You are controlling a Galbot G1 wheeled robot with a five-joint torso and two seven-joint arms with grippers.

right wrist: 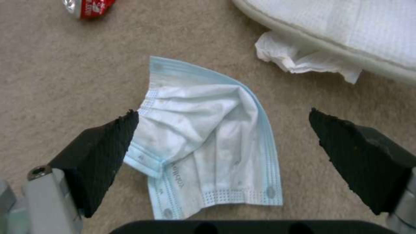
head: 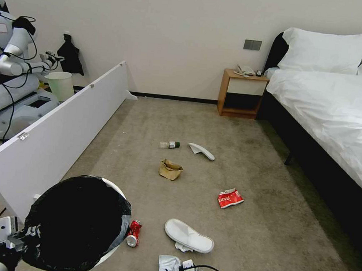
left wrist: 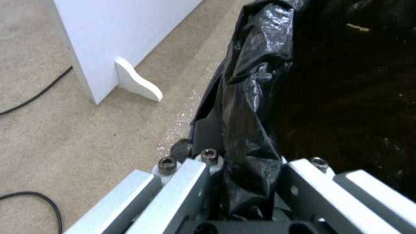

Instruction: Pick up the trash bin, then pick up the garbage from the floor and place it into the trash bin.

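The trash bin point(head: 78, 223), white with a black bag liner point(left wrist: 255, 81) over its rim, hangs at my lower left. My left gripper point(left wrist: 242, 162) is shut on its lined rim. Low over the floor point(head: 266, 225), my right gripper point(right wrist: 223, 120) is open, its black pads point(right wrist: 104, 152) either side of a pale blue face mask point(right wrist: 208, 143) lying flat on the carpet. Nearby garbage: a crushed red can point(head: 133, 233), a white slipper point(head: 189, 235) over a crumpled tissue point(right wrist: 303, 61), a red wrapper point(head: 230, 198), a brown paper bag point(head: 170, 169), a green-capped bottle point(head: 170, 144) and a second slipper point(head: 202, 151).
A long white board point(head: 55, 134) stands on edge along the left, with another robot point(head: 10, 76) and an unlined pale bin point(head: 60, 85) behind it. A bed point(head: 333, 110) lines the right side, with a wooden nightstand point(head: 242, 94) at the far wall. A black cable point(left wrist: 30, 94) lies on the carpet.
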